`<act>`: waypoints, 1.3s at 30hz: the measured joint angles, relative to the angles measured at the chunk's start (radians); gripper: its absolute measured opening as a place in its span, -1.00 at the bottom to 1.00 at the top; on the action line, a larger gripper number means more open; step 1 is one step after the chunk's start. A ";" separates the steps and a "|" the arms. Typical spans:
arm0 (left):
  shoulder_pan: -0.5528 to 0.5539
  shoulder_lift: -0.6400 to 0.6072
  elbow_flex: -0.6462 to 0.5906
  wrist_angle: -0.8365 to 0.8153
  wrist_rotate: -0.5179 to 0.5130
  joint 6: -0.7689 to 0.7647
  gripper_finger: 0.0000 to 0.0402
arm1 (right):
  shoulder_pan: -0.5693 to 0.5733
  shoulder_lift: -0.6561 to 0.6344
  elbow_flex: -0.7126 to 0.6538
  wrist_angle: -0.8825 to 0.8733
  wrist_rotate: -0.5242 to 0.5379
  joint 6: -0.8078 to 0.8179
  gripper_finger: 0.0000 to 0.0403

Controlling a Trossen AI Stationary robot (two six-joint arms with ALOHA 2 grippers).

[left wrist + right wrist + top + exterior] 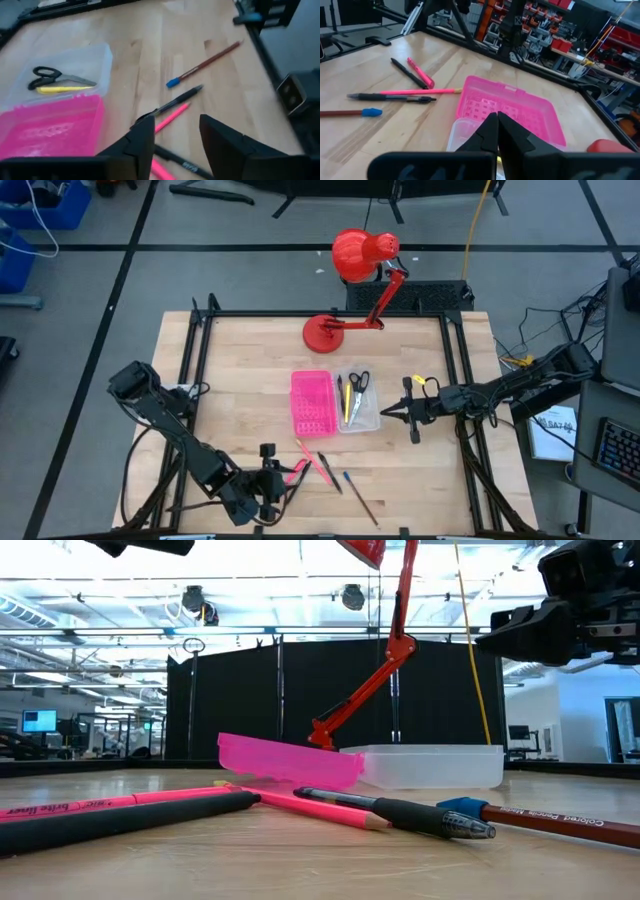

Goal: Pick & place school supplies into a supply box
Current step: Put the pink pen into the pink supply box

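Left pincer (268, 476) parted above pens (322, 467); wooden table (240, 360), possibly workshop behind.

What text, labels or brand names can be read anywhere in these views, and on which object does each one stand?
"brite liner", with "BIC" beside it: on the pink highlighter lying on the table, low view.
"Colored Pencil": on the red pencil with the blue tip, low view.
White print on the black pen, left wrist view: too blurred to read.
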 joint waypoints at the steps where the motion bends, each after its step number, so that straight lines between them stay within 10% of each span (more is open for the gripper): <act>1: 0.002 0.000 0.000 0.007 0.007 -0.033 -0.16 | 0.000 0.000 0.000 0.001 0.000 -0.002 -1.00; 12: 0.034 0.055 0.026 0.000 0.183 -0.422 -0.14 | 0.000 0.000 0.000 0.027 0.000 -0.068 -1.00; 18: 0.076 0.250 0.239 -0.358 0.426 -0.578 -0.14 | 0.000 0.001 0.000 0.057 -0.002 -0.129 -1.00; 24: 0.103 0.340 0.439 -0.685 0.424 -0.626 -0.14 | 0.000 0.000 0.001 0.089 -0.003 -0.135 -1.00; 39: 0.188 0.349 0.445 -0.692 0.522 -0.643 -0.14 | 0.000 0.001 0.001 0.064 -0.004 -0.080 -1.00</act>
